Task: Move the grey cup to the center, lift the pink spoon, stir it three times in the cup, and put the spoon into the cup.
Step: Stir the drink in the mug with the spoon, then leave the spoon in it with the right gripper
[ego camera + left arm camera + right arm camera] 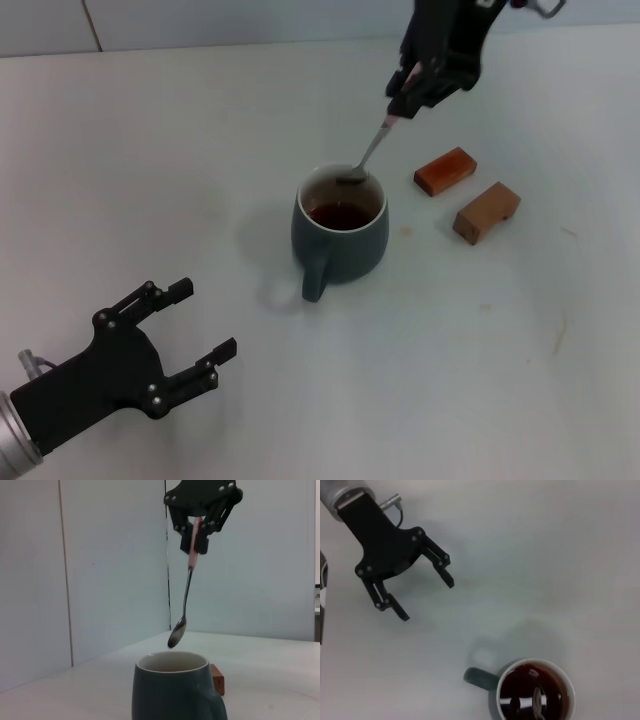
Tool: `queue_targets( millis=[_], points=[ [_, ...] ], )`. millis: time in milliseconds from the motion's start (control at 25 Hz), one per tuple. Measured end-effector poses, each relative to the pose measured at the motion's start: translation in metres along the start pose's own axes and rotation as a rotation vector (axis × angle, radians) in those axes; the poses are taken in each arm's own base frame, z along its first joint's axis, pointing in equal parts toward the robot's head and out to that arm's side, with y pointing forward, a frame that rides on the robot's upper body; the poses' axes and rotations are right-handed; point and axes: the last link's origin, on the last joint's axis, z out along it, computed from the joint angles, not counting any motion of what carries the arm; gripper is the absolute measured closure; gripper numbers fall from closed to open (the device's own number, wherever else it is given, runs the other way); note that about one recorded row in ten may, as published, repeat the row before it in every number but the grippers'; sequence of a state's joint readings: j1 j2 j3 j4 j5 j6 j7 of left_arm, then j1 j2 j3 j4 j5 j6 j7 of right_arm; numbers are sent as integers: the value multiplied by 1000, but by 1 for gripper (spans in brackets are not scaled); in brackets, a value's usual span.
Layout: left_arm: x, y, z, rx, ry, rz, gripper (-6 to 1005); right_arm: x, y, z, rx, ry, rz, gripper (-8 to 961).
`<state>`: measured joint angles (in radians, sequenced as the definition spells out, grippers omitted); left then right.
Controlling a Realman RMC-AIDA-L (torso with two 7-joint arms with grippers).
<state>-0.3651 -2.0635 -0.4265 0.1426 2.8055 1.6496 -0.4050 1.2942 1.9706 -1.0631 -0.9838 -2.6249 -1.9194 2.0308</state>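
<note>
Spoon: the pink spoon (186, 595) is held by its pink handle, clamped in the right gripper (408, 92), and hangs bowl-down just above the rim of the grey cup (340, 243); in the left wrist view the bowl is seen clear of the rim, not yet in the liquid. Cup: it is set near the middle of the white table (150, 160), handle toward the robot, part-filled with dark liquid. Left gripper (200, 325): fingers spread apart, empty, parked low well apart from the cup. Wooden blocks (467, 192): two are noted beside the cup, on its right. Risks: the rim may be struck on descent, since the bowl hangs near the far edge; the cup may be nudged or liquid splashed by wide stirring; the thin handle may be twisted in the grip.
</note>
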Motion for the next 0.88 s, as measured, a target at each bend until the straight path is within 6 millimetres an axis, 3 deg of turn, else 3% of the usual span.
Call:
queue_targets(
  millis=[400,880],
  points=[
    [0,0,1,-2,-3,-1,190,-16,-1,40,2,59,-58,807],
    [0,-1,1,-3,-5,2,190,-23,-1,54,28,80,-87,795]
  ],
)
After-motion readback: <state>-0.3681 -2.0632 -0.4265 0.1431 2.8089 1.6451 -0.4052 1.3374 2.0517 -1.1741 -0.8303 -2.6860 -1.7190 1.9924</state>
